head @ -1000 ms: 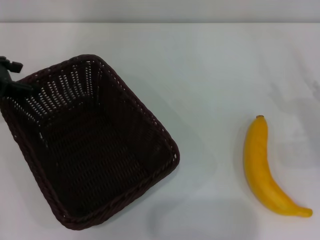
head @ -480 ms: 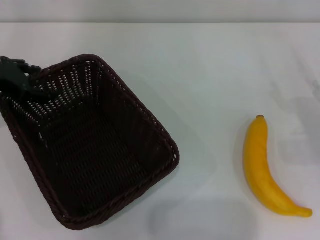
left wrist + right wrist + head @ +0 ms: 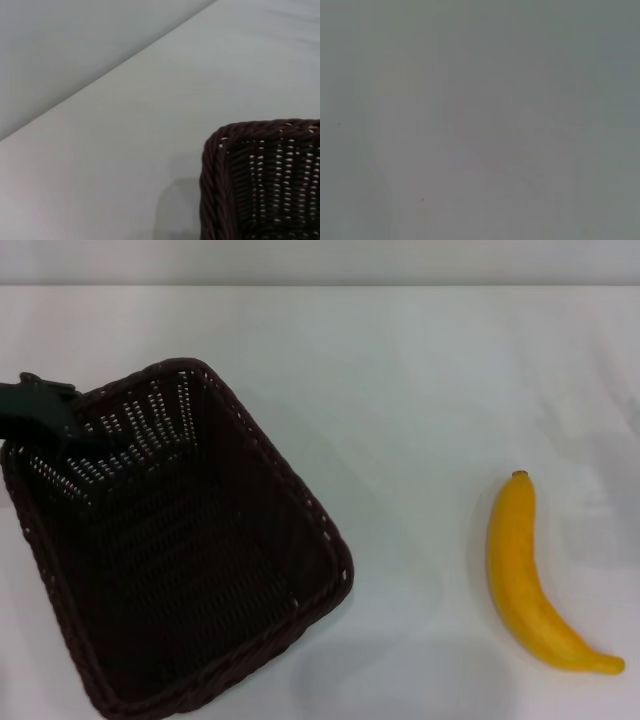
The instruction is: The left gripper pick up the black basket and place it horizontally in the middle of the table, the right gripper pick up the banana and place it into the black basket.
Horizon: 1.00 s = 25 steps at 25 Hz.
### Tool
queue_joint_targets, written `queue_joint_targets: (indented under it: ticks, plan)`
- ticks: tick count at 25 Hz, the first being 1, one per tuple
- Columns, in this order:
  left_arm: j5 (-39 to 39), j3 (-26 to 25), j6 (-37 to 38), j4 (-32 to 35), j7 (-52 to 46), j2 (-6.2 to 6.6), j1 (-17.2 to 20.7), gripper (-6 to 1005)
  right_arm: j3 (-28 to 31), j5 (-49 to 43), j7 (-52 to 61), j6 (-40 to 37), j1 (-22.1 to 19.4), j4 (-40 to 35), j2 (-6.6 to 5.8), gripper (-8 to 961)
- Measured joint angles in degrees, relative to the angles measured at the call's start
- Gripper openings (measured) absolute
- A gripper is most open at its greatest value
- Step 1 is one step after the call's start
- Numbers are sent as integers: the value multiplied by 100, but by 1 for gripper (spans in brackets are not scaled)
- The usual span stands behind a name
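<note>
The black basket is on the left of the white table, set at a slant, and it holds nothing. My left gripper is at the basket's far left corner, black fingers just starting to close over the braided rim. The left wrist view shows that corner of the basket's rim close up, with bare table beyond. The banana lies on the table at the right, stem tip pointing away from me, well apart from the basket. My right gripper is out of view; the right wrist view shows only a pale surface.
The table's far edge runs along the top of the head view. White tabletop lies between the basket and the banana.
My left gripper has moved right onto the basket's far left rim. The basket has turned slightly and shifted toward me, looking a little larger. The banana has not moved.
</note>
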Motion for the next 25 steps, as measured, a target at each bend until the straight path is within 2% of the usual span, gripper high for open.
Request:
queue_joint_targets:
  ticks: [10,15,25]
  plan:
    - [-106,-12,2,45,-88,-18,158,586,3,13,52,26,34,30,-11,857]
    - [-90,7,163,199,-326,-21,176,558,3,13,52,32,33,33,-24,857]
    - [-80,-1,574,678,-807,-15,175,320,3,13,51,38,154,39,-31,857]
